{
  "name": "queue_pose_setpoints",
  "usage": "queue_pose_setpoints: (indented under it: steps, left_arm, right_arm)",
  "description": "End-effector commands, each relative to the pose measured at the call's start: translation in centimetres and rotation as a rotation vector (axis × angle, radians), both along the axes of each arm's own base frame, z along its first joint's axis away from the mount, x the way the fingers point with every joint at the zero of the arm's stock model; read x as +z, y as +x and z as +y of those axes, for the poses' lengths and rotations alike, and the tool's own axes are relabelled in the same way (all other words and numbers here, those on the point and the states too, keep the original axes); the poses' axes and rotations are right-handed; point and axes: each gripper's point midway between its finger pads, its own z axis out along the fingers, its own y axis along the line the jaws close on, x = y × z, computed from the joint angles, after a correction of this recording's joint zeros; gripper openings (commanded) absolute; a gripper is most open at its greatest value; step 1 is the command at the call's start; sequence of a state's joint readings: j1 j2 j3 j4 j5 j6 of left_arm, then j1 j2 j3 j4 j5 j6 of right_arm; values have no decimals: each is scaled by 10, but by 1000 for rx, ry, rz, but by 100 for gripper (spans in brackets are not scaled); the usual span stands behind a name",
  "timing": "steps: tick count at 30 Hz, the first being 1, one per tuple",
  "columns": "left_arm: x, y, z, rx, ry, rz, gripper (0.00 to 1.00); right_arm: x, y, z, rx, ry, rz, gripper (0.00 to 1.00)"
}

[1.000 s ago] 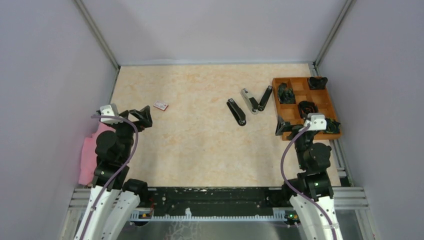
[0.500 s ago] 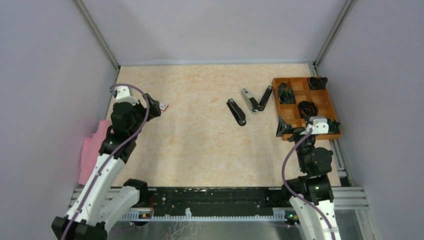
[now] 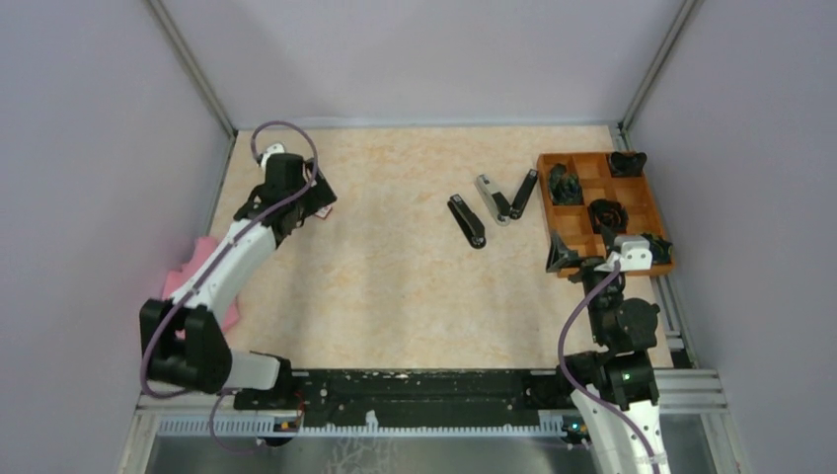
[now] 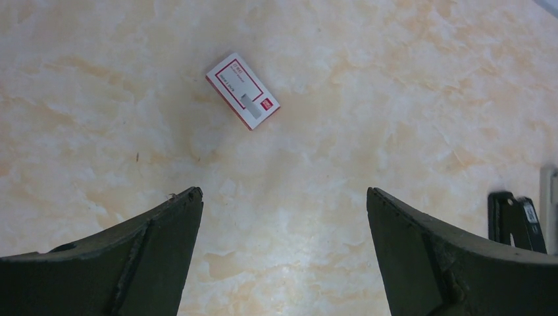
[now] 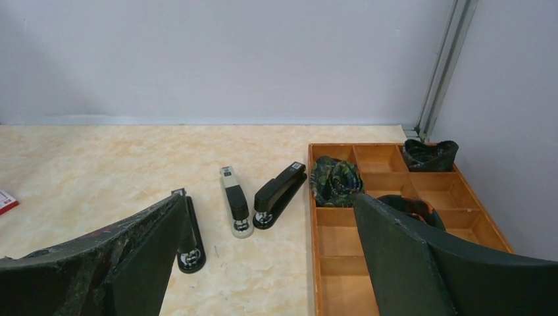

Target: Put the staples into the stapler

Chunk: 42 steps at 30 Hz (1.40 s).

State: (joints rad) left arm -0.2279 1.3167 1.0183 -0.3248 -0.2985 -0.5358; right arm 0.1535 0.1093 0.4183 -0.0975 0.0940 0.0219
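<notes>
At the far left edge a pink cloth [image 3: 190,275] lies on the marbled beige table [image 3: 375,286], partly under the left arm; that arm reaches out to the far left part of the table, and the left gripper [image 4: 283,194] hangs above the surface with its jaws spread as wide as they go, nothing between them; just beyond its fingertips, towards the far side, lies a small red-and-white box [image 4: 242,91], flat and askew, apart from both fingers.

Where the staples themselves lie I cannot tell.

Right of centre, towards the far side, three staplers rest on the table; the leftmost black stapler [image 5: 187,237] lies alone, near the other two but apart from them; the grey stapler [image 5: 233,207] and the second black stapler [image 5: 279,194] form a V, their near ends just beside each other.

Against the right edge sits a wooden tray [image 5: 337,240] divided into compartments; dark green bundles [image 5: 335,179] fill some of them, others are bare; what the bundles are I cannot tell.

The right gripper [image 5: 270,196] is held near the tray's near left corner, clear of the staplers, jaws fully apart and gripping nothing.
</notes>
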Motion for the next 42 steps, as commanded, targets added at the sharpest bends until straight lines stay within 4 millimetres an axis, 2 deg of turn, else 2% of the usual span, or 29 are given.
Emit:
queue_pose_setpoints:
  steps: [1, 7, 15, 25, 30, 38, 42]
  left_arm:
    - [-21, 15, 15, 162, -13, 109, 99]
    - [-52, 39, 32, 283, 19, 263, 99]
    - [-103, 67, 42, 361, -122, 386, 98]
    - [-130, 92, 48, 383, -172, 423, 88]
    - [-147, 96, 49, 391, -165, 491, 83]
    - [-157, 93, 54, 433, -132, 541, 80]
    - [-164, 82, 54, 442, -123, 610, 75]
  right_arm:
    - [11, -3, 2, 14, 10, -48, 99]
    - [10, -3, 2, 17, 11, -45, 99]
    - [7, -2, 3, 20, 9, -36, 99]
    - [3, 2, 4, 24, 4, -17, 99]
    - [2, 3, 4, 25, 0, -10, 99]
    - [1, 3, 5, 26, -2, -10, 99]
    - [1, 3, 4, 25, -2, -11, 99]
